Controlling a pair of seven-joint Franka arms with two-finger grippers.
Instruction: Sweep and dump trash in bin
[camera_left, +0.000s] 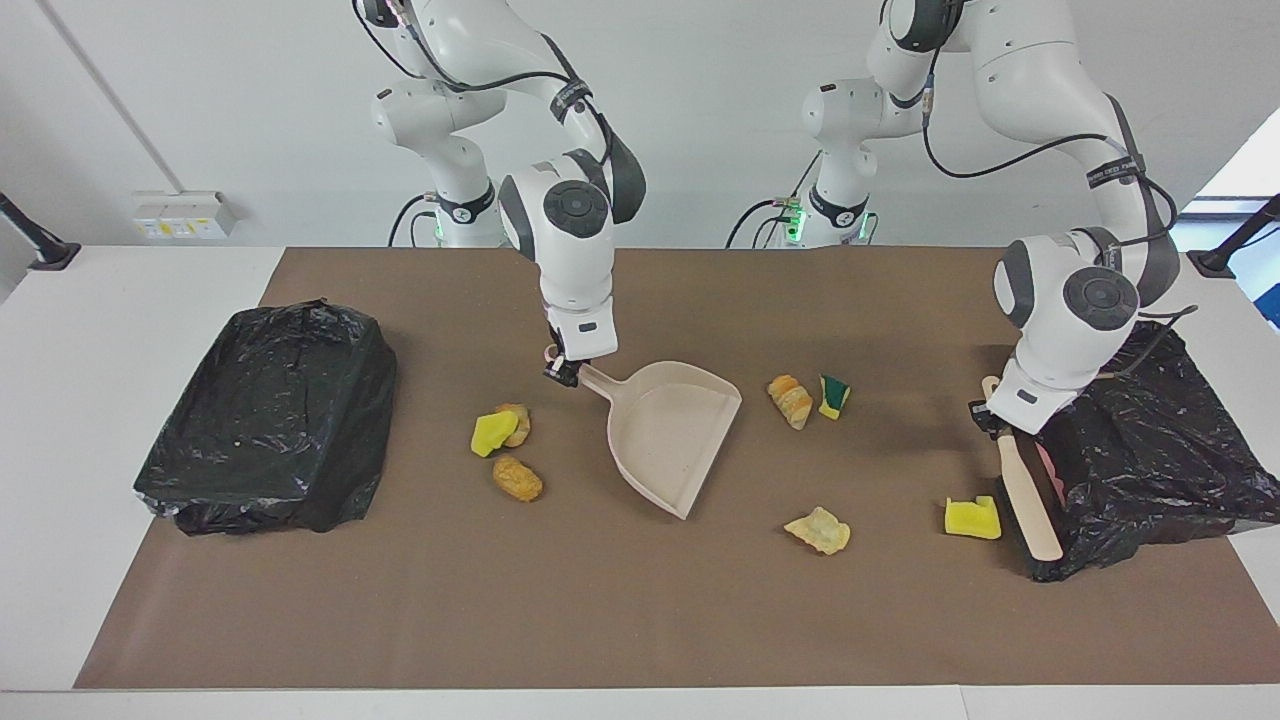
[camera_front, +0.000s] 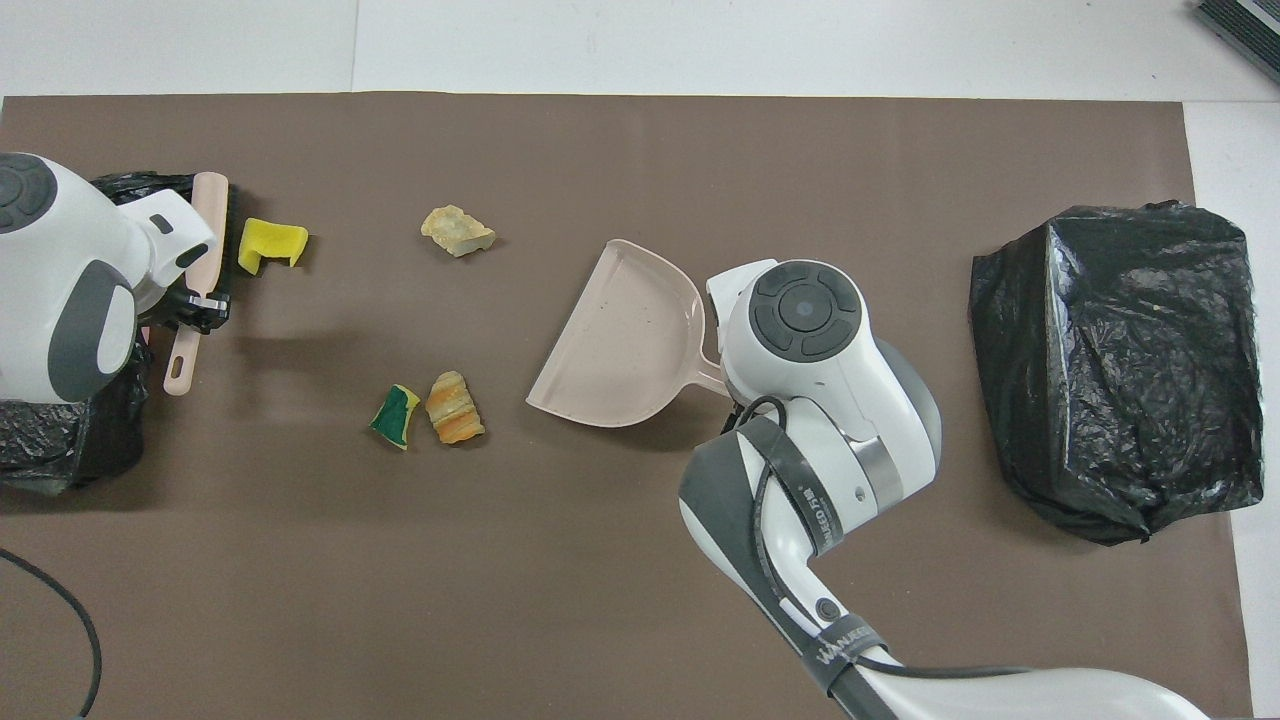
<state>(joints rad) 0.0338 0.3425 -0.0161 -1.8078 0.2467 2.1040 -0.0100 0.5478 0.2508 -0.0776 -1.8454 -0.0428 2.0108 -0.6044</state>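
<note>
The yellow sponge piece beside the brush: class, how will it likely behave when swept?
The yellow sponge piece looks porous, so probably light and easily pushed. Its blocky, notched shape suggests sliding or tumbling, not rolling. Being soft, it may squash against the brush that the left gripper holds.

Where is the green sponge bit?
In the facing view, the green-backed sponge piece lies on the brown mat, just beside a bread-like chunk, beside the dustpan toward the left arm's end.

we see two glossy white arms (camera_left: 1040, 90) with dark grey joint caps and black straps. black cables loop beside them, and green lights glow at the bases (camera_left: 795, 215).
</note>
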